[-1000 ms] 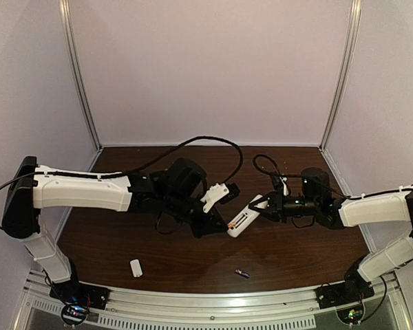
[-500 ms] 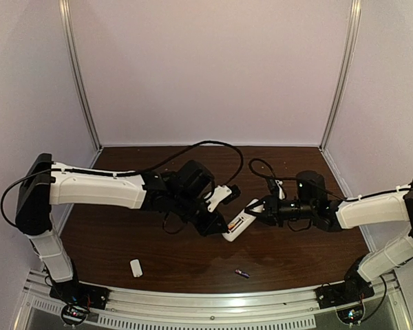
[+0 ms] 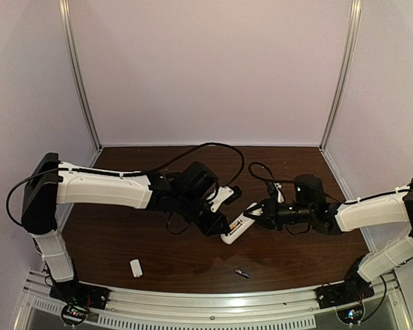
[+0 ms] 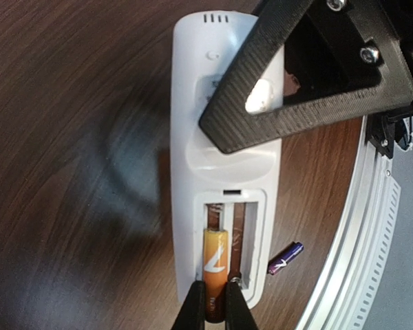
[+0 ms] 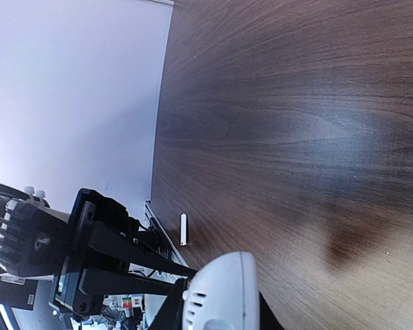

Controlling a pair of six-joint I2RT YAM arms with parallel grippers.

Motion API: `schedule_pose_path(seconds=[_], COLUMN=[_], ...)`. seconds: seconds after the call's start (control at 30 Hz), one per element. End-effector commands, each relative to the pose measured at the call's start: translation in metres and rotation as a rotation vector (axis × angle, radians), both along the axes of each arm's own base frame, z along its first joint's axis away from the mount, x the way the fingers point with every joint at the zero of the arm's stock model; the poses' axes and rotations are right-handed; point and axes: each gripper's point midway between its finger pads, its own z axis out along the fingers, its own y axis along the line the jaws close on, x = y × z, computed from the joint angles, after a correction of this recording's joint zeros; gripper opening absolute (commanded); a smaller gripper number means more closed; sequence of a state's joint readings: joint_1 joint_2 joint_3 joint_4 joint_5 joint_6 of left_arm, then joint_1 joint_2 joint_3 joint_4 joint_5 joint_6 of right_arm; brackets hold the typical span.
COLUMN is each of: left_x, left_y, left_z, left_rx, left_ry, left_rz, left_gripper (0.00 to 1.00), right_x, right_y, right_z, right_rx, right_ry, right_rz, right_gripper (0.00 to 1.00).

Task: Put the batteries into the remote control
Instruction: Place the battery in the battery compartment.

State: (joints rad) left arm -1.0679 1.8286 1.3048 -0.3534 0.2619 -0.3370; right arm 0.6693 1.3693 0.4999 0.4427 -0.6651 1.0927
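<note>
Seating the orange battery (image 4: pixel 215 265) in the remote control (image 4: pixel 220 158), which is held between both arms above the middle of the table (image 3: pixel 124 234).
The left gripper (image 4: pixel 214 307) pinches the battery's near end; the right gripper (image 3: pixel 256 210) is clamped on the remote's far half. The battery lies in the left slot of the open compartment, its long axis parallel with the remote's, which in the top view runs diagonally from near-left to far-right. If the push comes a little sideways, the battery may jump out of the pinch, or the remote may turn in the right jaws. Which pole points inward cannot be read.
</note>
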Motion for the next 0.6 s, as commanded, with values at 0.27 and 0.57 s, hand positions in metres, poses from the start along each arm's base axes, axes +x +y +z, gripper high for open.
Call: schedule_pose_path(seconds=[0.27,0.57], left_x=[0.017,0.022], left_y=[-0.011,-0.011], left_z=[0.000,-0.006], left_rx=[-0.008,0.008], left_ry=[-0.010,-0.019], left_rz=[0.059,0.073], left_gripper=[0.00,0.00], right_x=[-0.001,-0.003], right_y=[0.005,0.007], right_z=[0.004,0.006], right_rx=[0.035,0.069], right_ry=[0.011,0.024], right_rz=[-0.002,0.006], right_gripper=[0.00,0.00])
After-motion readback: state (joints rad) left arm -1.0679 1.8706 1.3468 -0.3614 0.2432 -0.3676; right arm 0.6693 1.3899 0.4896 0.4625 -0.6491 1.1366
